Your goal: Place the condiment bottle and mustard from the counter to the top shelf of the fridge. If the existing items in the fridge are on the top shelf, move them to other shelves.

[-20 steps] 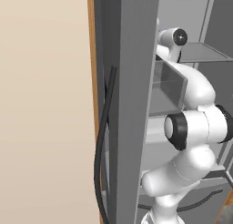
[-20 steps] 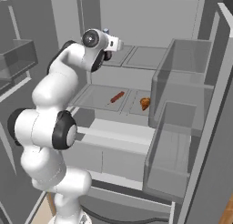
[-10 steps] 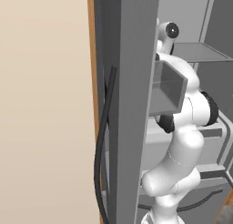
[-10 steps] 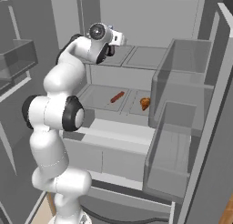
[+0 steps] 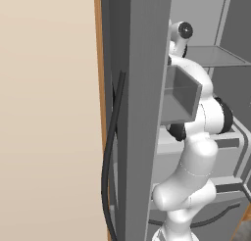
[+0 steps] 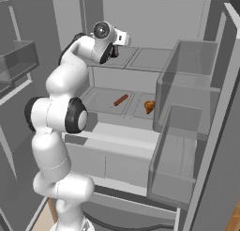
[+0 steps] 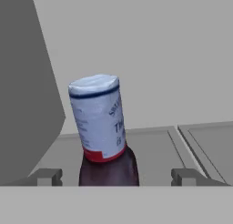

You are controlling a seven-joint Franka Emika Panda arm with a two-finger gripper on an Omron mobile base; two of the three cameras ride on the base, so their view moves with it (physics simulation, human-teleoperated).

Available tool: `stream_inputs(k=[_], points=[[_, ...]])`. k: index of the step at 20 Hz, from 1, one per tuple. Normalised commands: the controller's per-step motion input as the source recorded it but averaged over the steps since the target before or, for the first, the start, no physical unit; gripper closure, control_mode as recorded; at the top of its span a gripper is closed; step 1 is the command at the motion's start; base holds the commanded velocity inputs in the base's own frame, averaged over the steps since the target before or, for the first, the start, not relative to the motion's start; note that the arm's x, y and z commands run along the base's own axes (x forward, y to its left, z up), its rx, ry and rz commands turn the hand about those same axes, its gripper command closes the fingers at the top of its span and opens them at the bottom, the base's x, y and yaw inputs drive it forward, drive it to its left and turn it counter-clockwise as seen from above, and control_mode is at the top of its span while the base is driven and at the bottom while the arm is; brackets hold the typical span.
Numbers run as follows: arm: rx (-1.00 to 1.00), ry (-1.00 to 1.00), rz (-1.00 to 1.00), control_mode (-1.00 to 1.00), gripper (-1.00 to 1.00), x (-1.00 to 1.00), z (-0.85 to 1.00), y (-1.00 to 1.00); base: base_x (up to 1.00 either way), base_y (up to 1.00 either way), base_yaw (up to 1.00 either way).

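Note:
The condiment bottle [image 7: 103,136] has a dark red body and a white and blue label around its neck. It stands upright on the fridge's top shelf [image 7: 154,145], close in front of the hand. My gripper [image 7: 119,176] is open, its fingertips [image 7: 48,176] wide apart on either side of the bottle's body and clear of it. In the right base view the gripper [image 6: 115,49] reaches over the left part of the top shelf [image 6: 145,58], and the hand hides the bottle. The mustard is out of view.
On the middle shelf lie a reddish sausage [image 6: 120,100] and an orange-brown item [image 6: 149,106]. Clear door bins [image 6: 185,94] stand on the open door at the right. A grey fridge wall [image 7: 27,91] rises close to the bottle's left. The fridge's side panel [image 5: 137,112] blocks much of the left base view.
The jaws are open on either side of the bottle. The hand has shifted a little further into the top shelf and the elbow has swung up.

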Motion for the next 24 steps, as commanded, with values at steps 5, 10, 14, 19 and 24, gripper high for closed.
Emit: stream_inputs(k=[5, 10, 14, 19, 24], points=[[0.0, -0.01, 0.0, -1.0, -1.0, -0.6, 0.03, 0.0, 0.0, 0.0, 0.0], [0.0, -0.07, 0.0, -1.0, -1.0, -0.99, 0.19, 0.0, 0.0, 0.0, 0.0], [0.0, -0.05, 0.0, -1.0, -1.0, -1.0, 0.29, 0.0, 0.0, 0.0, 0.0], [0.0, -0.02, 0.0, -1.0, -1.0, -1.0, 0.22, 0.0, 0.0, 0.0, 0.0], [0.0, 0.0, 0.0, -1.0, -1.0, -1.0, 0.06, -0.01, 0.0, 0.0, 0.0]])
